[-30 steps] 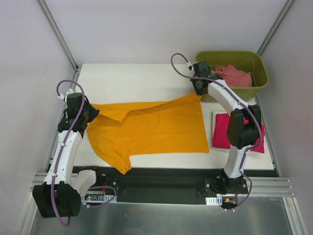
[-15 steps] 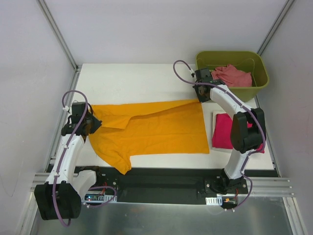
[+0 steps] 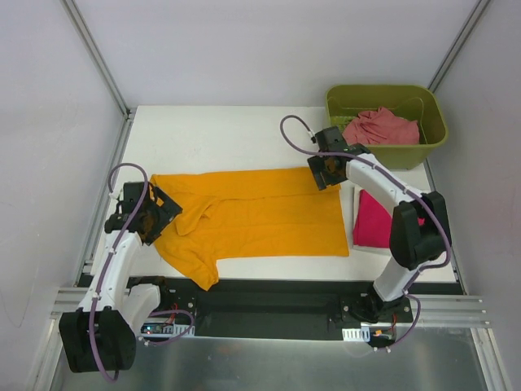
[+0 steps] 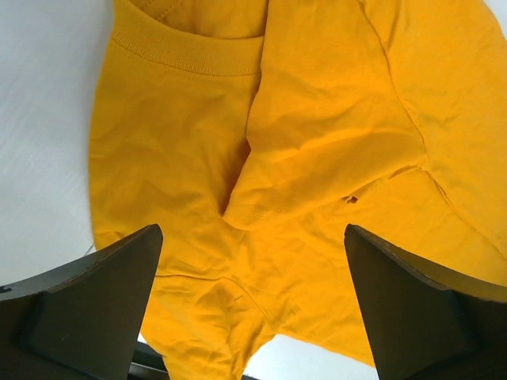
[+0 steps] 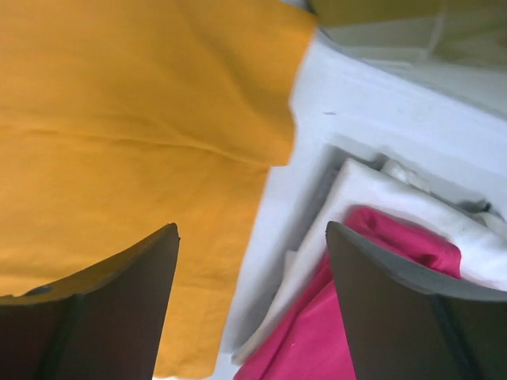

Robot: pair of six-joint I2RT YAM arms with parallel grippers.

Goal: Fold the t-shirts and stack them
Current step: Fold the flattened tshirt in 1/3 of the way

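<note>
The orange-yellow t-shirt point(image 3: 260, 216) lies spread across the table's middle, its collar point(image 4: 190, 49) toward the left and one sleeve folded over its body. My left gripper point(image 3: 156, 213) hangs open just above the shirt's point(image 4: 333, 142) left end; my left gripper point(image 4: 252, 231) holds nothing. At the shirt's far right corner my right gripper point(image 3: 326, 169) is open too. In the right wrist view my right gripper point(image 5: 252, 229) is empty over the shirt's point(image 5: 119, 119) edge. A folded magenta t-shirt point(image 3: 370, 221) point(image 5: 380, 309) lies at the right. A salmon-pink t-shirt point(image 3: 380, 128) is bunched in the bin.
An olive-green bin point(image 3: 387, 90) stands at the far right corner of the white table point(image 3: 220, 134). The magenta shirt rests on a white sheet point(image 5: 372, 190). Metal frame rails run along the table's sides and a black base plate along its near edge.
Both grippers have opened and let go of the orange shirt's far corners. The shirt's far edge dropped flat, and both arms shifted slightly nearer.
</note>
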